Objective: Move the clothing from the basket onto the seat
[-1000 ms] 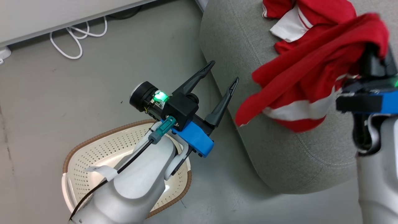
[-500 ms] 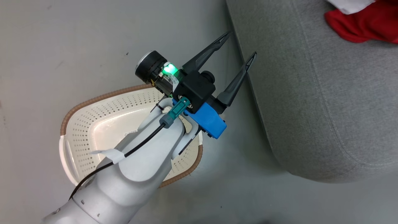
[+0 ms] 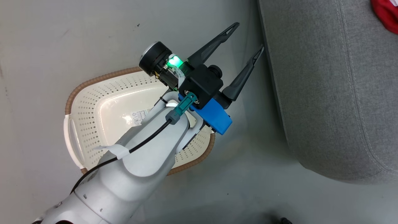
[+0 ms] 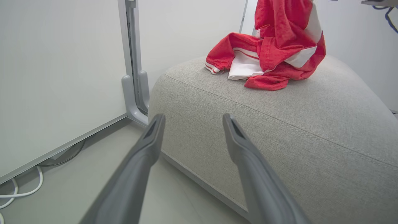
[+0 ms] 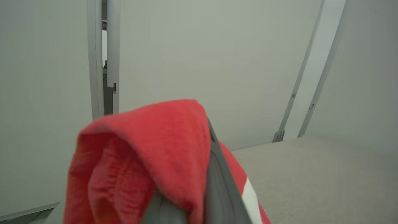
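The cream basket [image 3: 93,102] with a brown rim stands on the floor, holding no clothing, its barcode label [image 3: 140,116] bare. My left gripper [image 3: 247,36] is open above the basket's right side, fingers pointing at the grey sofa [image 3: 326,93]. In the left wrist view its open fingers [image 4: 192,119] frame the sofa [image 4: 279,130]. One red and white garment [image 4: 242,59] lies on the sofa. A second garment [image 4: 286,28] hangs from above, its lower end resting on the cushion. My right gripper [image 5: 202,149] is shut on that red garment [image 5: 140,149], which drapes over its fingers.
White wall panels and a grey post [image 4: 133,77] stand behind the sofa. White cables [image 4: 18,193] lie on the floor by the wall. Grey floor [image 3: 248,186] separates basket and sofa. A scrap of red cloth [image 3: 387,12] shows at the sofa's top right.
The head camera has swung, so the sofa and red clothing slid toward the upper right and my right gripper left the view. My left gripper stays open over the basket.
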Available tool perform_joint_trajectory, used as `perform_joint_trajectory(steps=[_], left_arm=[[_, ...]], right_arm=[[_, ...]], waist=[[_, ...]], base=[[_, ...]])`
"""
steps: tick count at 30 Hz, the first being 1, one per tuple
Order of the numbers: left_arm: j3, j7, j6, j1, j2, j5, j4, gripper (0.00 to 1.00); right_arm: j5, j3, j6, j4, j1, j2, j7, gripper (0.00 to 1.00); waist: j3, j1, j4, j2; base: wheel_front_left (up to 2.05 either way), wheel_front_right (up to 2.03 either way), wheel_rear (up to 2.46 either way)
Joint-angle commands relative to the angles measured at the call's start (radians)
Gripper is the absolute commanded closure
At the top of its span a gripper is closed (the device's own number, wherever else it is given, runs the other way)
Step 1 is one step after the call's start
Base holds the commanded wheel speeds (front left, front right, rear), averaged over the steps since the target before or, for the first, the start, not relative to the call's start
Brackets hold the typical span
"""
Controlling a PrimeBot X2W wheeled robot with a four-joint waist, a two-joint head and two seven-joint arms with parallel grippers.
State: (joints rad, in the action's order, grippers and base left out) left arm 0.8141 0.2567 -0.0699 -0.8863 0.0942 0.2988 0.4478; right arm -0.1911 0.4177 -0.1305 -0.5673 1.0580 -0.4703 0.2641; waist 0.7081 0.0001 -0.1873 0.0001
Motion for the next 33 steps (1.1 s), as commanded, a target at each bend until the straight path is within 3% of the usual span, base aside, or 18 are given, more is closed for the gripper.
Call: perform_joint_trajectory(steps=[1,13,14,15,23,33], left_arm=[[-0.001,0.003,0.0,-0.016,0.001,0.001,0.003,0.0],[0.0,0.008,0.006,0.0,0.004,0.01,0.016,0.0],[0.001,0.008,0.007,0.004,0.003,0.011,0.018,0.0],[0.001,0.007,0.007,0.008,0.003,0.013,0.019,0.0],[-0.034,0.009,0.018,0.072,0.001,0.026,-0.007,0.0],[-0.156,0.009,0.04,0.221,0.015,0.028,-0.076,0.0]], right_arm=[[0.004,-0.005,-0.001,-0.017,-0.026,0.013,0.0,1.0],[-0.007,-0.006,0.0,-0.112,-0.174,0.087,0.001,1.0],[-0.004,-0.003,0.0,-0.105,-0.179,0.089,0.001,0.7],[0.001,-0.002,0.0,-0.096,-0.184,0.093,0.0,0.0],[0.014,-0.031,0.0,0.009,-0.305,0.136,0.0,0.0],[0.024,-0.065,-0.001,0.216,-0.519,0.218,0.0,0.0]], waist=[[0.0,-0.0001,0.003,-0.0001],[-0.021,-0.0001,0.004,-0.0001],[-0.025,-0.0001,0.004,-0.0001],[-0.032,-0.0001,0.003,-0.0001],[-0.128,-0.0001,0.009,-0.0001],[-0.271,-0.0001,0.045,-0.0001]], base=[[0.0,0.0,0.0],[0.0,0.0,0.0],[0.0,0.0,0.0],[0.0,0.0,0.0],[0.0,0.0,0.0],[0.0,0.0,0.0]])
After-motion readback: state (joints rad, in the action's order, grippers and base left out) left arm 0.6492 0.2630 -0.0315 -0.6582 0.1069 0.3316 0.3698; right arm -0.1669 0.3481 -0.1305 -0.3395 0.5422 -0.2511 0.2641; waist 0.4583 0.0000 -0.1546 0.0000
